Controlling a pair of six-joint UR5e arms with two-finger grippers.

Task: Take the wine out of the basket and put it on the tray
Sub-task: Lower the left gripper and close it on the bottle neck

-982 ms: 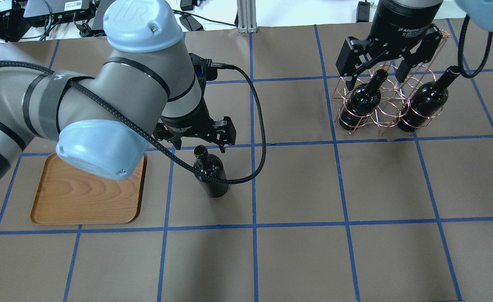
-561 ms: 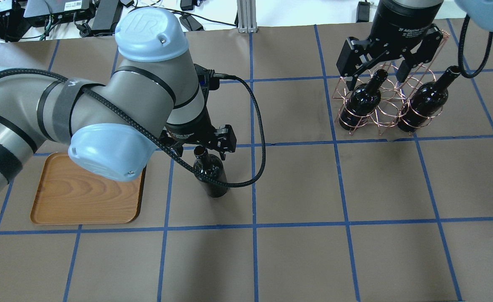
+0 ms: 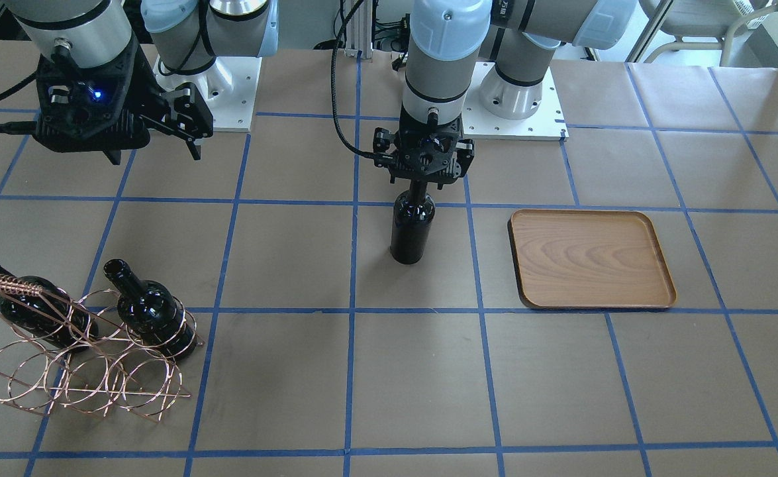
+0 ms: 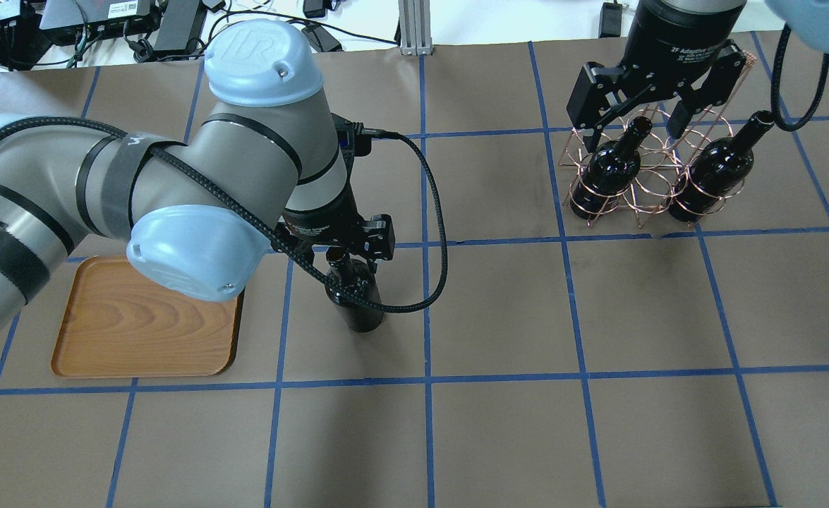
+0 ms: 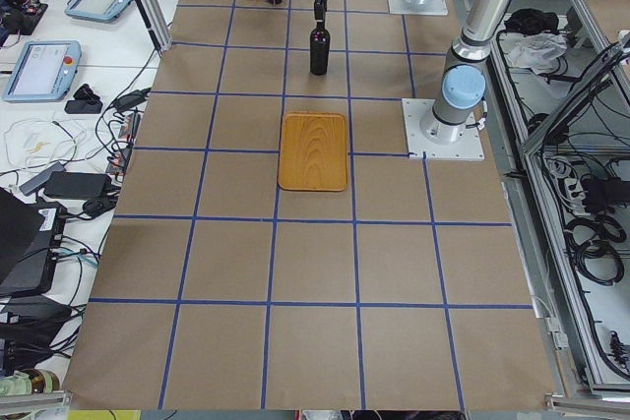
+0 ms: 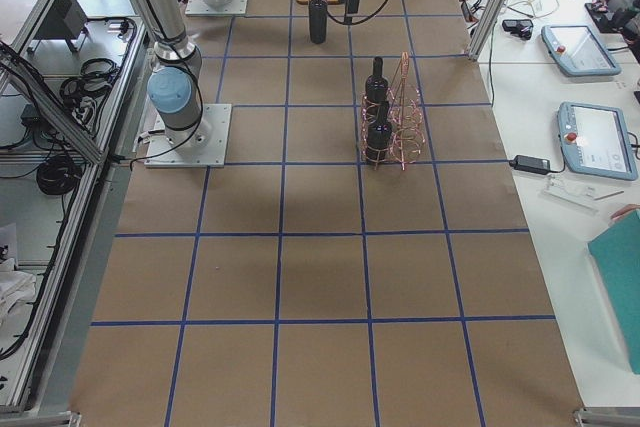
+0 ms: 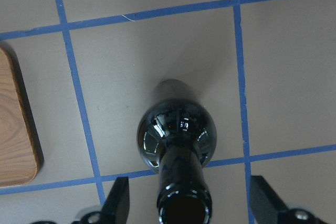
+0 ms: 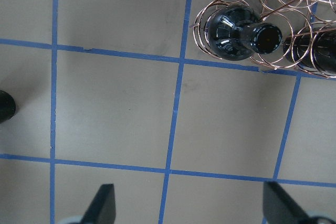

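A black wine bottle (image 4: 358, 303) stands upright on the table, right of the wooden tray (image 4: 139, 324). My left gripper (image 4: 347, 250) is open, with its fingers on either side of the bottle's neck. In the left wrist view the neck (image 7: 184, 192) sits between the two fingertips (image 7: 118, 203), with gaps on both sides. The copper wire basket (image 4: 650, 187) at the far right holds two more bottles (image 4: 608, 169) (image 4: 717, 169). My right gripper (image 4: 629, 120) hangs open and empty above the basket.
The table is brown paper marked with a blue tape grid (image 4: 425, 310). The left arm's black cable (image 4: 435, 212) loops beside the standing bottle. The arm bases (image 3: 514, 99) stand at the robot's edge of the table. Monitors and cables lie past the far edge.
My left arm has moved toward the standing bottle and lowered, so the open fingers now straddle its neck and hide its mouth from above. The right arm has not moved.
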